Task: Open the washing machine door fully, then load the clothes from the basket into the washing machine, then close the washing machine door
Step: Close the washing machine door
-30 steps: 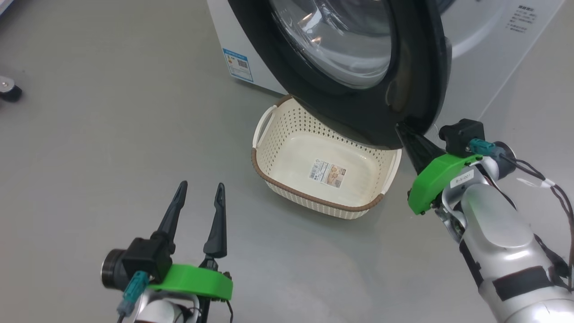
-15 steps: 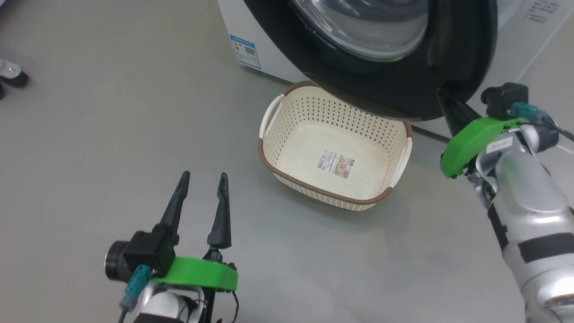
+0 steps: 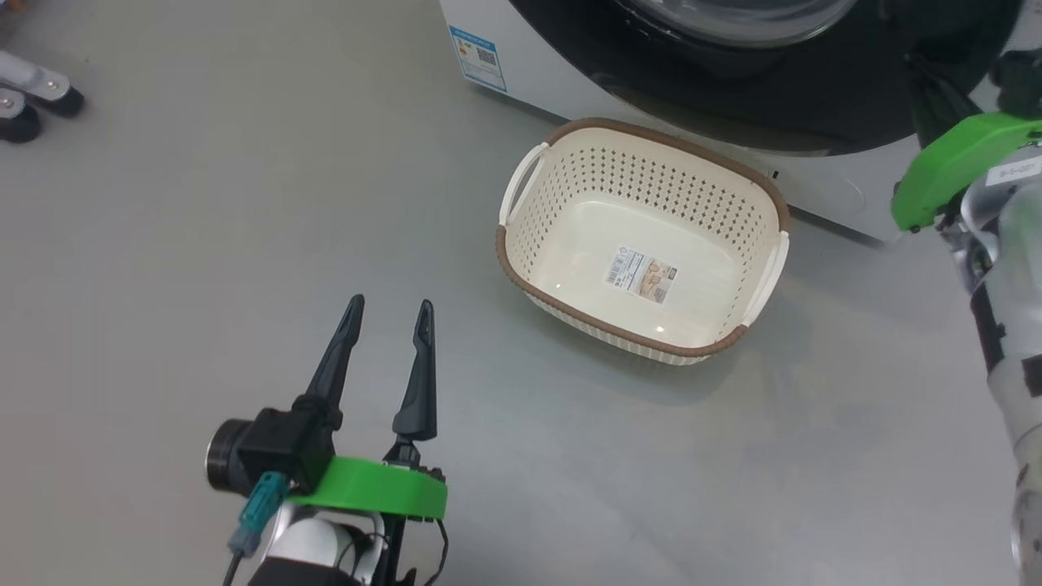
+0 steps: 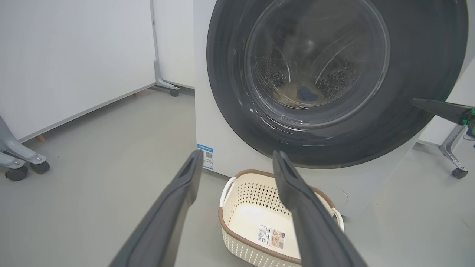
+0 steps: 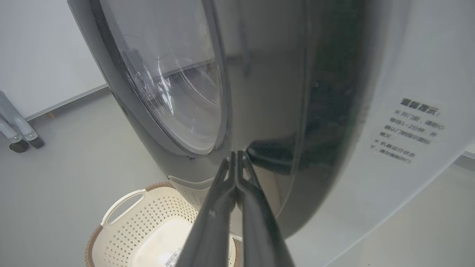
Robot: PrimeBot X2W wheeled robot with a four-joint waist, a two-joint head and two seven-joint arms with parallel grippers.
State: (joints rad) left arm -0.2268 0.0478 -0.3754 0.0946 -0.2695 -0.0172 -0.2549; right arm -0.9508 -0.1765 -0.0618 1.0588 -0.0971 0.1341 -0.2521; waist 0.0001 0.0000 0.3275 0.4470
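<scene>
The washing machine (image 3: 570,77) fills the top of the head view. Its black-rimmed door (image 4: 334,148) lies close against the white front. Through the glass, the clothes (image 4: 293,94) show dimly in the drum, a cream bundle with a blue patch. The cream basket (image 3: 570,175) stands on the floor below the door, with just a label on its base. My right gripper (image 5: 236,154) is shut, its tips pressed on the door's glossy rim at the right side. My left gripper (image 3: 389,308) hovers open over the floor, left of the basket, holding nothing.
Grey caster legs (image 3: 32,98) stand at the far left of the floor. Another wheeled stand leg (image 4: 454,163) sits right of the machine. White wall panels (image 4: 74,55) close the space to the left.
The door has swung from over the basket back towards the machine's front, with my shut right gripper following on its rim. The head camera shifted too. My left gripper has stayed put, open.
</scene>
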